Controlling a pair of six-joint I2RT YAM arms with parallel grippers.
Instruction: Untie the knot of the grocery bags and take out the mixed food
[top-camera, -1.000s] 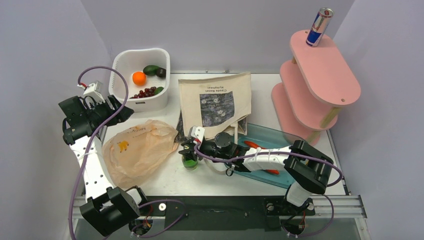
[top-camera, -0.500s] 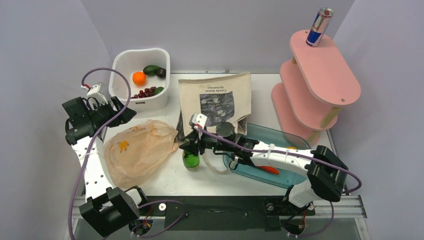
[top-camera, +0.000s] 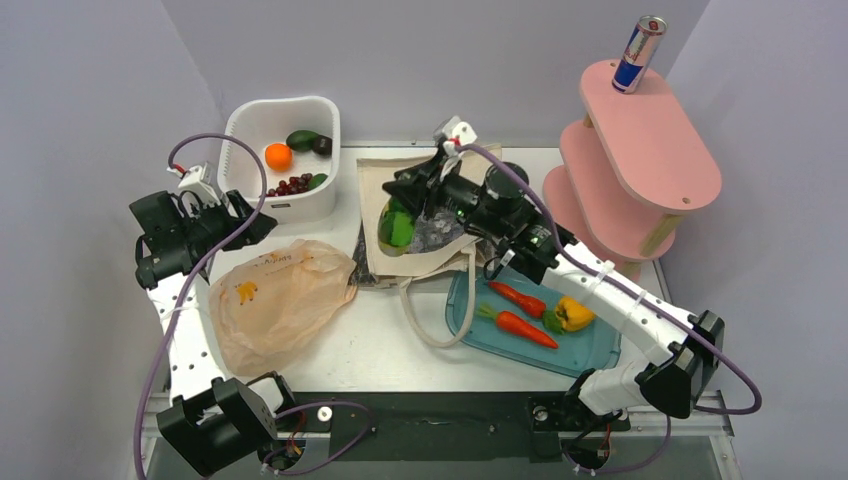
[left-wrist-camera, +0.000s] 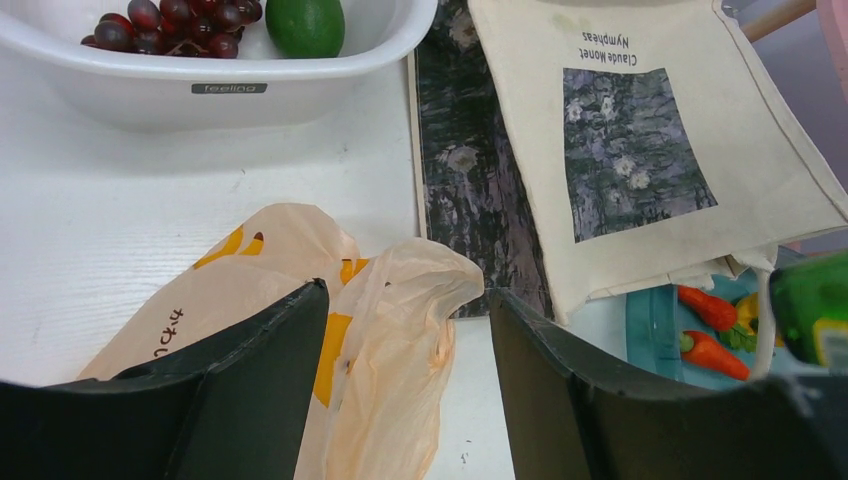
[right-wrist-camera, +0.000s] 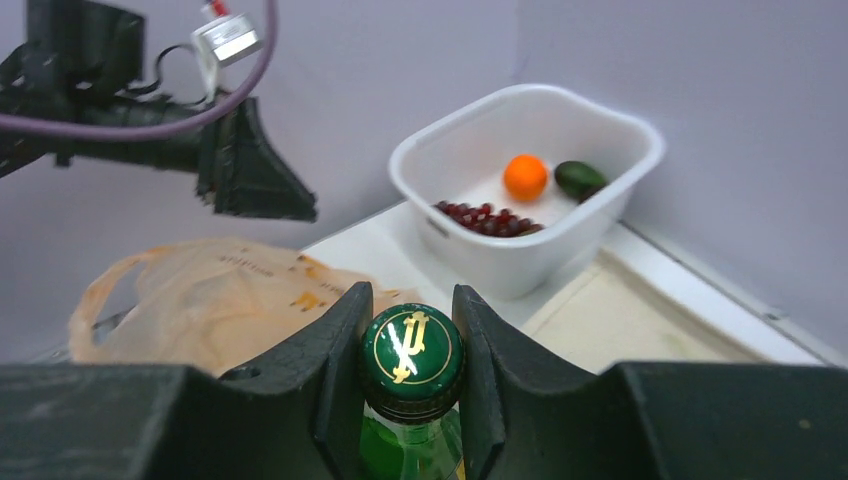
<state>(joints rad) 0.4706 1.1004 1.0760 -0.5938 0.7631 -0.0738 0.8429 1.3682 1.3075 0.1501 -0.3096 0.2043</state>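
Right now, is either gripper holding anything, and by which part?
The right gripper holds the green bottle by its cap, one finger each side. The left gripper is open, holding nothing.

White tub (top-camera: 295, 208) holds grapes (top-camera: 290, 186) and an orange (top-camera: 278, 156); yellow pepper (top-camera: 573, 313) on teal tray (top-camera: 590, 350)

Both arms (top-camera: 640, 320) have white links (top-camera: 188, 340), black joints (top-camera: 215, 425), purple cables (top-camera: 210, 137) and black pincer fingers (left-wrist-camera: 250, 390).

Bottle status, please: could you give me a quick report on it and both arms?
Right jaws shut on bottle, held over tote. Left jaws open above orange bag. Nothing seen in the way.
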